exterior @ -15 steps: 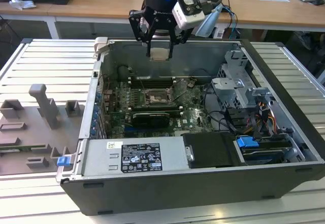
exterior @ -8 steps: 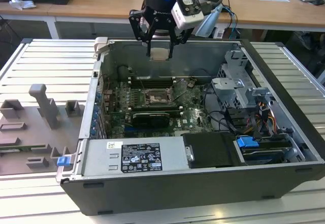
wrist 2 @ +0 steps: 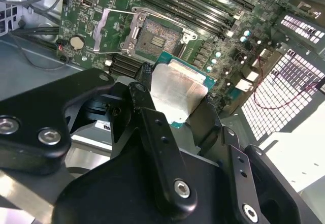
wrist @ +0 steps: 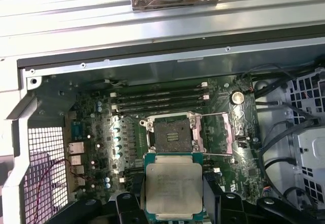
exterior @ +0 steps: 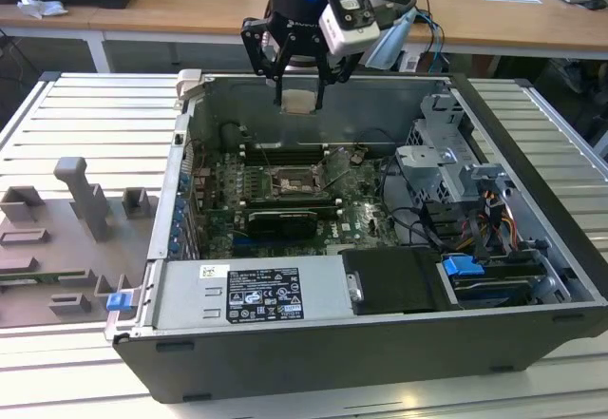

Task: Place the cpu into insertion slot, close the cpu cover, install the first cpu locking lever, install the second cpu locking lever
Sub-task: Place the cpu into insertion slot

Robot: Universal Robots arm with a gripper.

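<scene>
Work is at step one. The black gripper [exterior: 299, 96] is clamped on the small flat square pale metal cpu [wrist: 172, 186], up over the open dark grey computer case [exterior: 285, 352]. The square dark insertion slot [wrist: 172, 134] is empty, its thin silvery cpu cover [wrist 2: 131, 33] open.

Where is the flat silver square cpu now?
In the first wrist view, the cpu, held in the black gripper, hangs above the green motherboard beside the open square insertion slot.
</scene>
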